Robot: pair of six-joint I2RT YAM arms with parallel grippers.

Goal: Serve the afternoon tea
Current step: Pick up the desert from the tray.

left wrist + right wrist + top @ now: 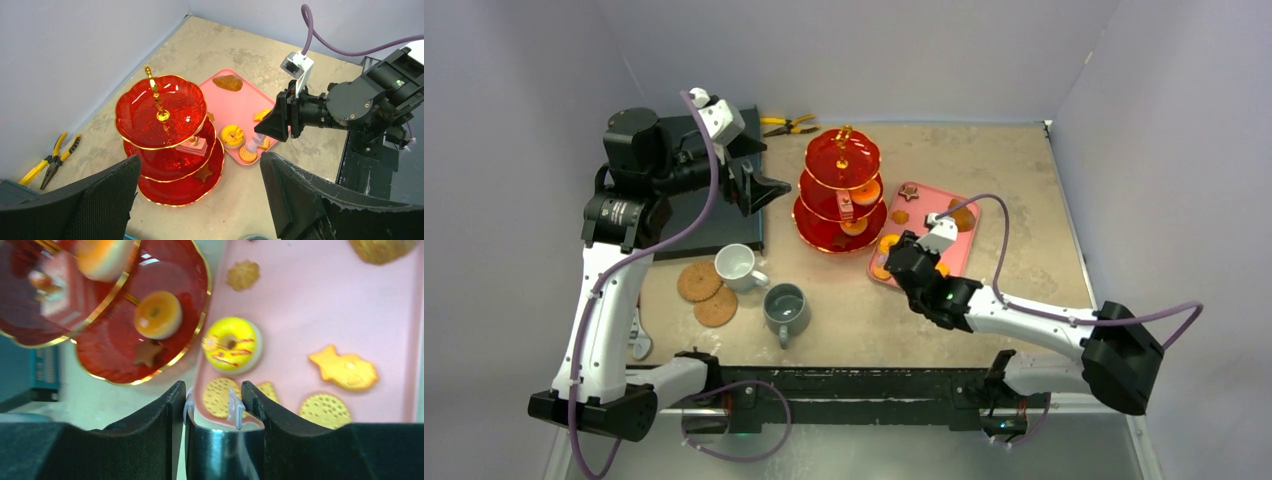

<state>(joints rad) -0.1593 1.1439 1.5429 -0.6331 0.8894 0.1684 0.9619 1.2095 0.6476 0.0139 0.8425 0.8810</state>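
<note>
While the left claw [762, 170] hangs open over the worktop's [1004, 160] far left, the right claw [212, 407] holds small clear-tipped tongs over a round biscuit [218, 396] at the pink tray's [310, 305] near-left corner, jaws partly parted. The red stand [145, 107] sits just left of the tray.

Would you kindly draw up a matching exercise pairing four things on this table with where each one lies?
1 yellow doughnut
2 star biscuit
3 cork coasters
4 yellow-handled pliers

A beside the white mug
B on the pink tray
C at the far edge of the table
D on the lowest tier of the red stand

Pairs: 1-B, 2-D, 3-A, 4-C
</note>
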